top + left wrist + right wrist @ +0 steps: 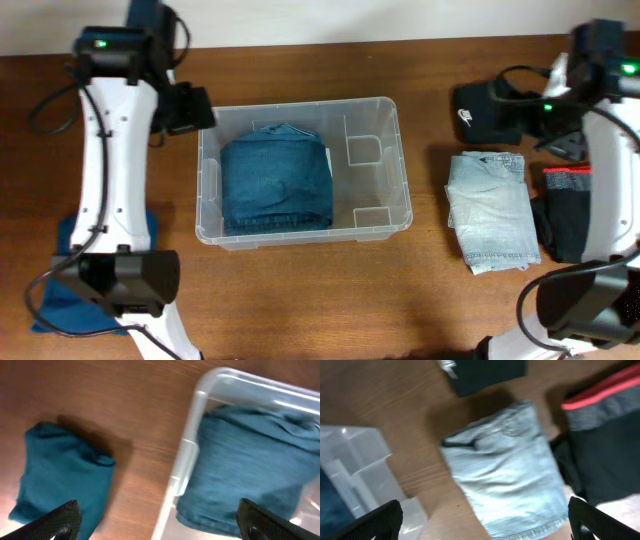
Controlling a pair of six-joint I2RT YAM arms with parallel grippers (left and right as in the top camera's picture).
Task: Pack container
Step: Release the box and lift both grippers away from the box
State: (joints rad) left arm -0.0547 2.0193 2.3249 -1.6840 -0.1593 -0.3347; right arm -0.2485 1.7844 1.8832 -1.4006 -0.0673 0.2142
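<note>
Lying nearest, at the left front of the wooden table (320, 300): one folded teal garment (60, 480), partly under the left arm, apart from the container.

Item, centre of table: the container (300, 237), a clear plastic bin with rounded corners and a rolled rim, standing upright with its long side across the table. Inside, against its left end: one folded pair of dark blue jeans (275, 185) lying flat on the base. Moulded dividers show at the right end.

Item, right of the container and apart from it: one folded light-wash denim garment (492, 210), flat on the wood. Just beside it to the right: a black garment with a red and grey band (565, 215), the two nearly touching.

Item, farther back on the right: a folded black garment with a white logo (480, 112), just beyond the light denim.

Left gripper (160, 525): jaws spread wide, nothing between them, hanging above the container's left wall. The teal garment lies to one side of it and the jeans to the other.

Right gripper (487, 525): jaws spread wide, holding nothing, above the light denim garment.
</note>
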